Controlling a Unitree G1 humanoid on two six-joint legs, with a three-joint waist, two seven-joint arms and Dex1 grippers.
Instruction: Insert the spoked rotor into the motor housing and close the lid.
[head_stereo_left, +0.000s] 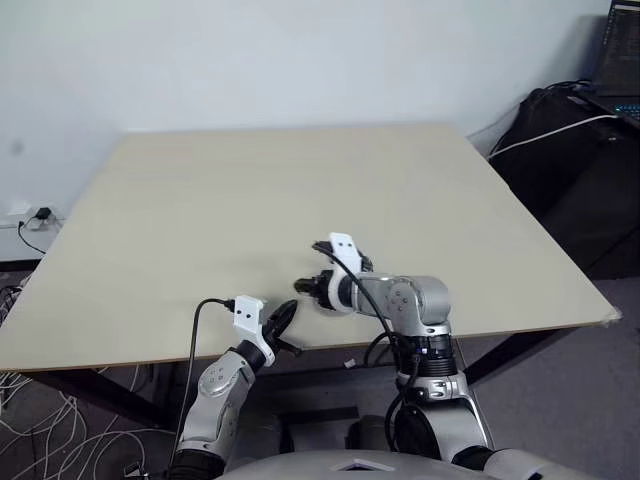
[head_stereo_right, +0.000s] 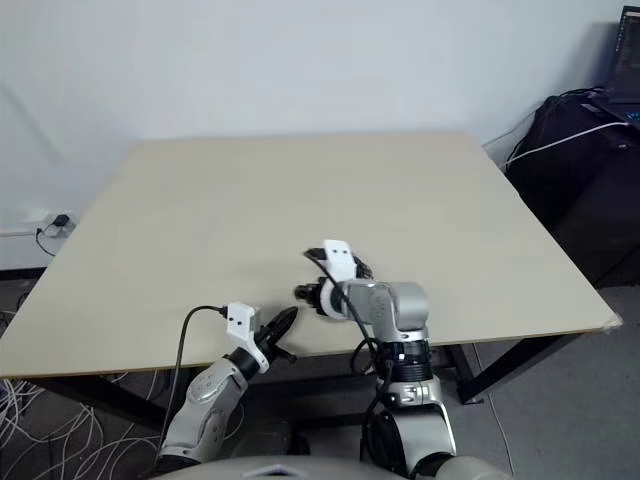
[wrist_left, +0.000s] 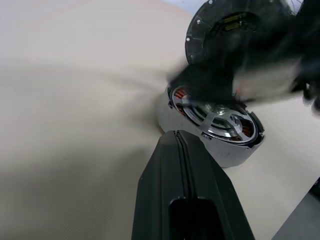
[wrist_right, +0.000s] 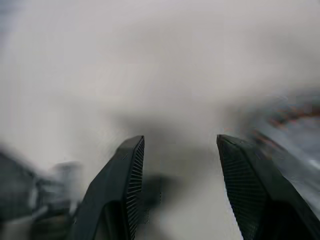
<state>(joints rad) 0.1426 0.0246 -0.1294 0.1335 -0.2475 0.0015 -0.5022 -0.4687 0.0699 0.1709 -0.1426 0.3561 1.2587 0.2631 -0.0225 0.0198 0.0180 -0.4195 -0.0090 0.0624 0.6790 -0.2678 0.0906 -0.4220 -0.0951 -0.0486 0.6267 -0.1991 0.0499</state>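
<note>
The motor housing is a round silver-walled body resting on the pale table, with copper windings showing inside. The spoked rotor lies in its top, silver spokes around a small hub. Beyond it is the lid, a round piece showing a dark face and a silver rim. My blurred right hand partly hides it, and I cannot tell whether it rests on the table. My left gripper is shut and empty, its tips just short of the housing's wall. My right gripper is open over the table with nothing between its fingers, the housing beside it.
Both grippers work near the front edge of the large pale table, the right gripper just beyond the left one. A black bag stands off the table's right side, and cables run along the floor on the left.
</note>
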